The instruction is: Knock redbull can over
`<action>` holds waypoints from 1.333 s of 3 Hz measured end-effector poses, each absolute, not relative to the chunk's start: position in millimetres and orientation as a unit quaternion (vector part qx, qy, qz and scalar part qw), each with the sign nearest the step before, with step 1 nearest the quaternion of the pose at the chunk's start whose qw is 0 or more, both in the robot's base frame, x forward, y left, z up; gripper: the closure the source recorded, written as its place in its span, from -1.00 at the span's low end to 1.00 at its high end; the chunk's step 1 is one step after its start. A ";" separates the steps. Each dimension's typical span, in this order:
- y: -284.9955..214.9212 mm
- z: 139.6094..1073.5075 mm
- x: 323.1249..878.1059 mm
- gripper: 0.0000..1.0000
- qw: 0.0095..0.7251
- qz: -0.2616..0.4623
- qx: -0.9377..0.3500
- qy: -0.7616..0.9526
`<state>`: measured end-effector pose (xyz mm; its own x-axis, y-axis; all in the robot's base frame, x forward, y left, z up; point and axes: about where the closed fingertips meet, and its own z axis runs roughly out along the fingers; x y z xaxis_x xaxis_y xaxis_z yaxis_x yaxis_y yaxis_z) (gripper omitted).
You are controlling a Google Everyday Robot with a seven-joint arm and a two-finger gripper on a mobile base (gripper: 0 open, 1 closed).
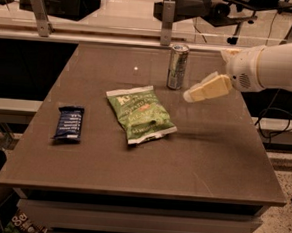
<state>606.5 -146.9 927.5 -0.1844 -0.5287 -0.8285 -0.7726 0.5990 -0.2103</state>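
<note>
Nearly level with the slim silvery redbull can, the cream two-finger gripper hangs just to its right, not touching.
That can stands upright near the far edge of the brown table; the jaws are wide open, holding nothing. A green crinkly snack bag lies nearer, and a dark blue wrapped bar lies far left.

green snack bag: table centre | dark blue bar: flat, left of bag, apart
</note>
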 end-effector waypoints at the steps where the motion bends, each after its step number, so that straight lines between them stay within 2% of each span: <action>1: -138.9 922.3 631.5 -1.00 0.510 0.157 -0.401 0.744; 4: -118.2 919.8 689.1 -1.00 0.580 0.211 -0.361 0.699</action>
